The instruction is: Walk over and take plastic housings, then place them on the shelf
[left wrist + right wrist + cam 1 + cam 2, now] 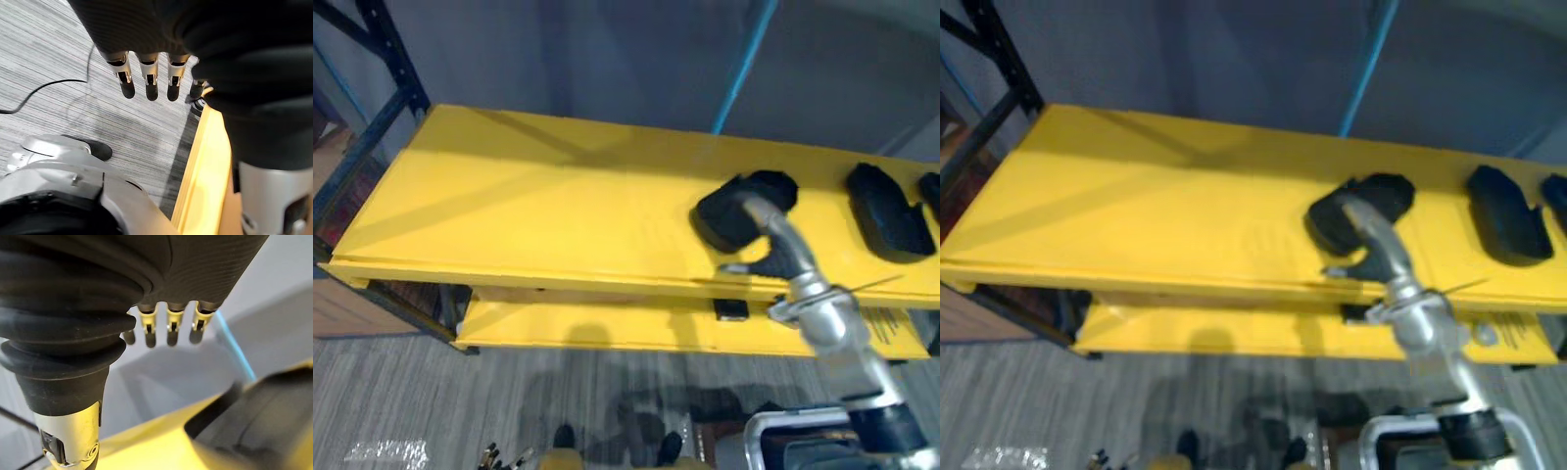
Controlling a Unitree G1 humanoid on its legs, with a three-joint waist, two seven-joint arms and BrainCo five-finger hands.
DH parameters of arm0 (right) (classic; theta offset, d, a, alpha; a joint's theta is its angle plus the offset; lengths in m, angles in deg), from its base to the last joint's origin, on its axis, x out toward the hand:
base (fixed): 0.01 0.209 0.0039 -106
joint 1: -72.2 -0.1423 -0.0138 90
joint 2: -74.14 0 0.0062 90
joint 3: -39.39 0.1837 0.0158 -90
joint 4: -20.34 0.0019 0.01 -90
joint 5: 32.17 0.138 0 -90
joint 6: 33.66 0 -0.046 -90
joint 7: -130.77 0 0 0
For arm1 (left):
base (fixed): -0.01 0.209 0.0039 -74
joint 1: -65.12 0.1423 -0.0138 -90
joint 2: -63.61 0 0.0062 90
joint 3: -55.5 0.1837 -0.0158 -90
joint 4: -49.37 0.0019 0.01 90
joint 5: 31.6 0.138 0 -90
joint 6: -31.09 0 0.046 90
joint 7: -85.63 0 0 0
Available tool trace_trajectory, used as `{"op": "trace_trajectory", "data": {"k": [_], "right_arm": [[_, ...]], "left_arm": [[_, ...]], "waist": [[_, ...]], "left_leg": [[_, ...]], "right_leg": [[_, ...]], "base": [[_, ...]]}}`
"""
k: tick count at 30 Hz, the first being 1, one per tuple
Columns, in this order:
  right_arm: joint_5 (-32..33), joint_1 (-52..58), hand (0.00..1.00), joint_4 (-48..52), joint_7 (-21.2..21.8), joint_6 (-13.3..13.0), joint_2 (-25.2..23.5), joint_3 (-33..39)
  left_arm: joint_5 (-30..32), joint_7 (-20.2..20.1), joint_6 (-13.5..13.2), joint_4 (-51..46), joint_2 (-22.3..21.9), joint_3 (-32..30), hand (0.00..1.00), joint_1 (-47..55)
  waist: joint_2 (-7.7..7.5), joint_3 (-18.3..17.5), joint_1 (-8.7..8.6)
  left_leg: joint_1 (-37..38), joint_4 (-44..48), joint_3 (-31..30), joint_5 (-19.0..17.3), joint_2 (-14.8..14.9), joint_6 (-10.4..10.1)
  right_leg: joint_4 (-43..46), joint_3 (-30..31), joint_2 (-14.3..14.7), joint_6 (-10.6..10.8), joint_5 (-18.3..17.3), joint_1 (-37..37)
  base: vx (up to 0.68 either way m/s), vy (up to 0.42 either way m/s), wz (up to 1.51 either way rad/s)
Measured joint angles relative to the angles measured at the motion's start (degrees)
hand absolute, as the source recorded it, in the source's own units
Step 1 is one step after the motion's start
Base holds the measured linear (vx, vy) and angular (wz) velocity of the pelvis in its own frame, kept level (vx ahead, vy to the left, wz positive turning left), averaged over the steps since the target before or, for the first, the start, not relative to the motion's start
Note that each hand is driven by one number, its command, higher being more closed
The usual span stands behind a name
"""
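Right hand (195, 269) is up at the shelf, its fingers (171, 333) straight and a little apart, curled round nothing, tips in the air against the grey wall; just below those fingers lies a black plastic housing (264, 416), set down on the yellow shelf (509, 196); whether the palm touches it, I cannot tell; out from the fingers toward the robot's right, a second black housing (886, 213) rests on the same yellow board, well apart from the first; a third housing (932, 196) sits beyond that, at the edge of view; out the other way from the fingers the yellow board runs to a dark upright frame (382, 69); past the fingertips a blue pole (744, 59) rises against the wall; a lower yellow tier (587, 331) shows beneath the board; left hand (127, 24) hangs low, its fingers straight and loose, holding nothing, tips toward the grey striped floor (49, 44), a yellow shelf edge just beside them.
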Motion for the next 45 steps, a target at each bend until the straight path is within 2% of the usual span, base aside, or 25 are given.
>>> {"op": "trace_trajectory", "data": {"k": [2, 5, 7, 8, 10, 11, 14, 16, 18, 22, 27, 29, 33, 38, 41, 45], "right_arm": [[-0.2, 1.8, 0.0, 0.0, 0.7, 0.4, -0.7, -0.5], [-0.4, 3.9, 0.0, 0.1, 2.8, 2.6, -1.2, -2.5], [-1.0, 4.4, 0.0, 0.0, 3.9, 5.8, -2.5, -4.3], [-1.0, 4.5, 0.0, 0.0, 3.5, 6.6, -2.8, -4.7], [-2.2, 4.4, 0.0, -0.3, 1.2, 9.3, -3.9, -6.1], [-2.3, 4.3, 0.0, -0.6, 0.2, 9.8, -4.2, -6.5], [-3.8, 2.0, 0.0, -3.3, -8.1, 11.4, -6.7, -9.4], [-4.4, 0.3, 0.0, -4.6, -11.4, 12.5, -8.5, -11.4], [-4.4, -0.1, 0.0, -5.2, -12.4, 12.9, -9.1, -12.3], [-4.5, -2.1, 0.0, -7.4, -15.4, 15.3, -10.6, -14.7], [-4.5, -6.6, 0.0, -9.8, -15.3, 17.2, -11.5, -17.7], [-4.2, -8.6, 0.0, -10.9, -15.3, 17.1, -12.2, -19.7], [0.5, -11.6, 0.0, -13.7, -14.8, 15.8, -13.7, -23.7], [5.9, -16.6, 0.0, -17.9, -14.7, 11.8, -17.6, -27.5], [8.2, -20.2, 0.0, -22.3, -13.6, 10.1, -20.7, -28.2], [10.5, -22.6, 0.0, -26.9, -13.6, 10.4, -23.8, -28.3]], "left_arm": [[0.0, 0.1, -0.2, 0.3, 0.0, 0.0, 0.0, 0.0], [0.0, 0.4, -0.3, 1.8, -0.1, 0.5, 0.0, -0.5], [0.0, 1.1, -0.2, 2.1, -0.3, 0.5, 0.0, -0.6], [0.0, 1.2, -0.1, 2.1, -0.5, 0.6, 0.0, -0.6], [0.0, 1.2, 0.1, 2.3, -0.7, 1.0, 0.0, -0.7], [0.0, 1.3, 0.1, 2.5, -0.7, 1.0, 0.0, -0.8], [0.0, 1.6, -0.2, 4.3, -0.7, 1.1, 0.0, -1.8], [0.1, 1.7, -1.1, 4.5, -0.7, 1.1, 0.0, -1.8], [0.1, 1.9, -1.2, 4.5, -0.7, 1.2, 0.0, -1.9], [0.6, 2.2, -1.3, 5.3, -0.3, 2.9, 0.0, -2.9], [0.7, 2.2, -1.7, 6.4, -0.2, 3.2, 0.0, -3.9], [0.7, 2.2, -1.7, 6.5, -0.2, 3.2, 0.0, -4.0], [1.9, 2.2, -1.7, 6.5, -0.2, 3.2, 0.0, -4.1], [2.3, 2.2, -1.8, 7.6, -0.4, 3.2, 0.0, -4.8], [2.6, 2.2, -1.8, 8.4, -0.6, 3.2, 0.0, -5.9], [2.6, 2.3, -1.8, 8.6, -1.1, 3.0, 0.0, -6.4]], "waist": [[0.15, -0.8, -0.11], [1.06, -1.9, -0.35], [1.89, -2.3, -0.43], [2.1, -2.4, -0.42], [2.89, -2.8, -0.27], [3.06, -2.8, -0.13], [3.35, -3.0, 0.17], [3.35, -3.0, 0.31], [3.36, -3.0, 0.38], [3.82, -2.7, 0.9], [4.09, -2.5, 1.69], [4.1, -2.5, 1.73], [4.13, -2.5, 1.98], [4.52, -2.2, 2.75], [4.88, -1.7, 3.82], [4.93, -1.6, 4.88]], "left_leg": [[0.1, 0.0, 0.4, -0.1, 0.0, 0.0], [0.4, 0.0, 0.7, -0.2, 0.2, -0.1], [0.5, 0.0, 0.8, -0.3, 0.5, -0.3], [0.5, -0.1, 0.8, -0.3, 0.5, -0.3], [0.5, -0.1, 0.8, -0.3, 0.7, -0.4], [0.5, -0.1, 0.8, -0.3, 0.7, -0.4], [0.7, 0.0, 0.9, -0.3, 0.9, -0.5], [0.7, 0.0, 0.9, -0.3, 0.9, -0.5], [0.7, 0.0, 0.9, -0.4, 0.8, -0.5], [1.0, 0.0, 0.7, -0.6, 0.7, -0.6], [1.0, 0.0, 0.7, -0.6, 0.8, -0.6], [1.1, 0.0, 0.7, -0.6, 0.8, -0.6], [1.2, -0.1, 0.7, -0.6, 0.8, -0.6], [1.3, -0.1, 0.6, -0.6, 0.8, -0.6], [1.9, -0.1, 0.4, -0.6, 0.8, -0.6], [1.9, -0.1, 0.1, -0.6, 0.8, -0.6]], "right_leg": [[0.0, 0.6, 0.0, 0.0, -0.4, -0.1], [0.0, 0.8, 0.2, 0.2, -0.5, -0.1], [0.0, 0.9, 0.4, 0.4, -0.6, 0.0], [0.0, 0.9, 0.5, 0.4, -0.6, 0.0], [-0.1, 0.9, 0.6, 0.4, -0.6, 0.0], [-0.1, 1.0, 0.7, 0.4, -0.6, 0.0], [-0.1, 1.0, 0.9, 0.2, -0.5, 0.1], [-0.4, 1.0, 0.9, 0.4, -0.3, 0.2], [-0.7, 1.0, 0.9, 0.5, -0.2, 0.4], [-1.1, 0.8, 0.9, 0.6, 0.0, 1.0], [-1.2, 0.8, 1.0, 0.6, 0.1, 1.1], [-1.3, 0.8, 1.0, 0.5, 0.1, 1.1], [-1.3, 0.8, 1.1, 0.5, 0.1, 1.2], [-1.3, 0.8, 1.1, 0.5, 0.2, 1.4], [-1.6, 0.5, 1.1, 0.4, 0.2, 2.2], [-1.7, 0.1, 1.1, 0.4, 0.2, 2.2]], "base": [[-0.03, 0.002, -0.11], [-0.02, -0.005, -0.05], [0.0, 0.0, 0.0], [0.0, 0.0, 0.0], [0.0, 0.0, 0.0], [0.0, 0.0, 0.0], [0.03, -0.009, -0.01], [0.04, -0.008, 0.0], [0.03, -0.003, 0.0], [0.03, -0.007, 0.02], [0.0, 0.0, 0.0], [0.0, 0.0, 0.0], [0.0, 0.0, 0.0], [0.0, 0.0, 0.0], [0.0, -0.006, 0.01], [0.01, -0.008, 0.05]]}}
